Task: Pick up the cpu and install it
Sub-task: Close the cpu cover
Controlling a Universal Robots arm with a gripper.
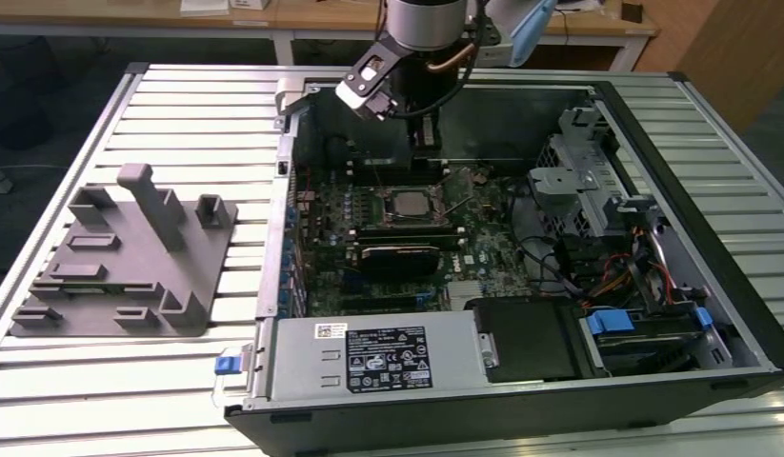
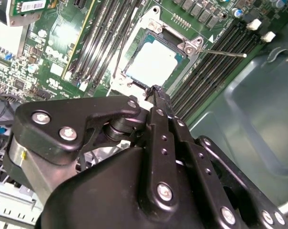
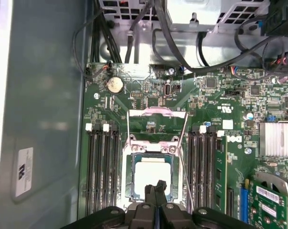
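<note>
A slatted metal table (image 1: 175,95) carries an open computer case (image 1: 493,411) lying on its side, and a grey tray (image 1: 112,276) sits on the slats towards the exterior view's left, well apart from the case. Inside the case, a silver power supply (image 1: 366,357) fills the near corner, and the green motherboard (image 1: 481,252) covers the floor behind it. The arm (image 1: 424,29) comes down from above into the far half of the case.

The gripper (image 3: 156,187) hangs over the motherboard with its two black fingers pressed together and nothing between them. In both wrist views the tips sit over one edge of the socket (image 3: 134,143) (whether they touch it I cannot tell).

The socket's metal frame (image 3: 157,114) is folded back, tilted up off the board beside the opening, and its thin wire lever (image 2: 220,51) sticks out to one side. Rows of dark memory slots (image 3: 101,167) flank the socket on both sides. The cpu (image 3: 151,174) lies flat in the socket, silvery top facing up. A coin battery (image 3: 115,85) sits further along the board.
</note>
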